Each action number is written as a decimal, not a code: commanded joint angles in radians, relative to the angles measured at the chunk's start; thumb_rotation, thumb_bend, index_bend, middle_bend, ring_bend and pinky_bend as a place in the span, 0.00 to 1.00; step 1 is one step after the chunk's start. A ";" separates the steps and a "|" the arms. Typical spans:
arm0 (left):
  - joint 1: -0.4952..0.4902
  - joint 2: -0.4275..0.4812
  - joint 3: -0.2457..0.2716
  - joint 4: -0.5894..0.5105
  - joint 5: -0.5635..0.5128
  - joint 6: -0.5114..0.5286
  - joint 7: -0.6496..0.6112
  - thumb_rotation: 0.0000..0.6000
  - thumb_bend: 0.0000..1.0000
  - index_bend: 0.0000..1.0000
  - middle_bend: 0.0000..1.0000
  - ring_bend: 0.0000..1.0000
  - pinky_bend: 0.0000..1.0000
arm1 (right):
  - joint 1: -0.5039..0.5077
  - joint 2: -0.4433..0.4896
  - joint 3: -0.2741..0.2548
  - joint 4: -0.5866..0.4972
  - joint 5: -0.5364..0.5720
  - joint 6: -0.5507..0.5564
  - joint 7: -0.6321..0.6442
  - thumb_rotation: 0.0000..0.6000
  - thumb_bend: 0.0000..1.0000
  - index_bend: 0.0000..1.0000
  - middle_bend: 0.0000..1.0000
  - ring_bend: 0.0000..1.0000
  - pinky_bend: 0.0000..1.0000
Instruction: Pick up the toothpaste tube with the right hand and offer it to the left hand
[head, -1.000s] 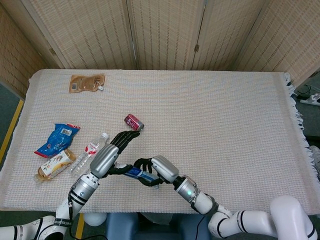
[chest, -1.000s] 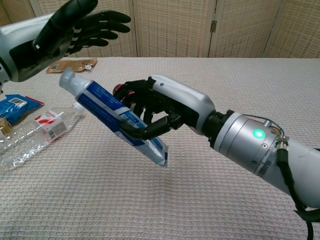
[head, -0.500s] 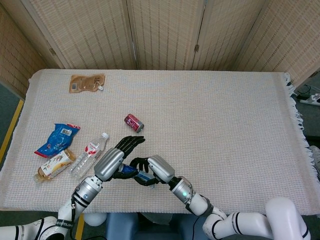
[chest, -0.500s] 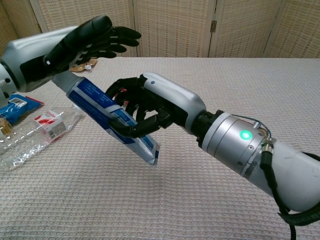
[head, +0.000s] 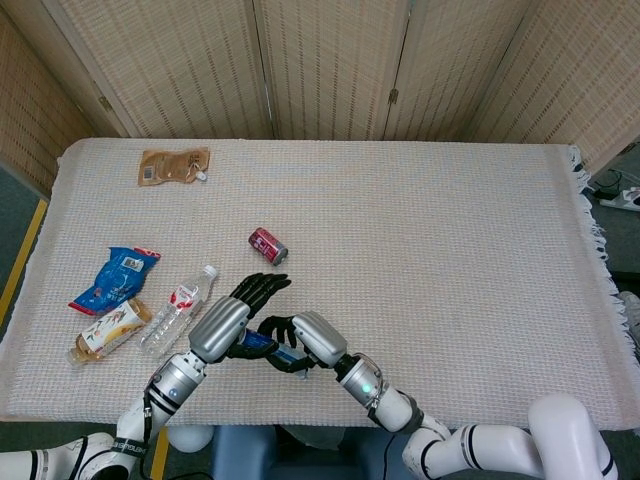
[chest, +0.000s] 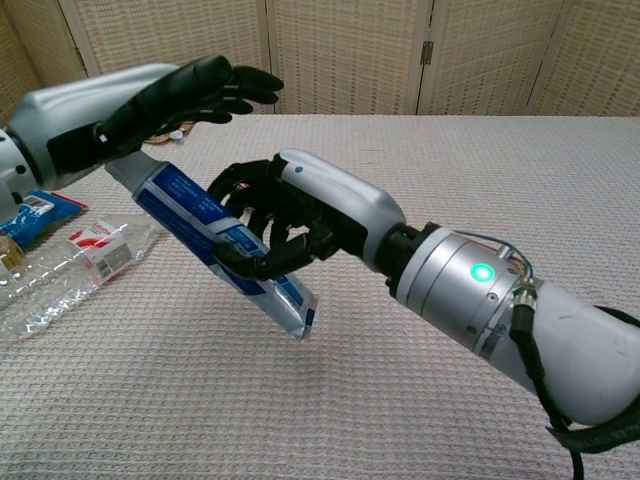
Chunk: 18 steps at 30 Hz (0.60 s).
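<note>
Woven screens back a cloth-covered table (head: 430, 250). Head view: my right hand (head: 300, 340) and left hand (head: 232, 318) meet near the table's front edge, hiding most of the toothpaste tube (head: 262, 343). Chest view: my right hand (chest: 290, 215) grips the toothpaste tube (chest: 215, 240) around its middle, lifted clear of the table (chest: 400, 150) and tilted, crimped end low, cap end high under my left hand (chest: 150, 105); that hand's fingers (chest: 240, 85) lie extended above the tube, and I cannot tell whether they touch it. The head view shows, beyond the tube, a red can (head: 268, 245); left of it, a water bottle (head: 180, 307), blue packet (head: 115, 278) and snack packet (head: 108, 333); far beyond, a brown pouch (head: 173, 166).
</note>
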 joint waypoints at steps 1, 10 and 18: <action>0.004 0.005 -0.005 0.001 0.003 0.012 0.003 0.00 0.12 0.03 0.08 0.02 0.00 | -0.004 0.008 -0.006 -0.003 0.000 -0.003 -0.005 1.00 0.74 0.75 0.65 0.72 0.63; 0.039 0.070 -0.018 0.013 0.022 0.071 -0.042 0.00 0.12 0.02 0.08 0.02 0.00 | -0.004 0.152 -0.041 -0.065 0.019 -0.083 -0.101 1.00 0.74 0.75 0.64 0.73 0.63; 0.098 0.113 -0.013 0.063 -0.031 0.132 0.004 0.14 0.12 0.01 0.08 0.03 0.00 | 0.029 0.316 -0.055 -0.098 0.111 -0.211 -0.446 1.00 0.74 0.66 0.52 0.64 0.58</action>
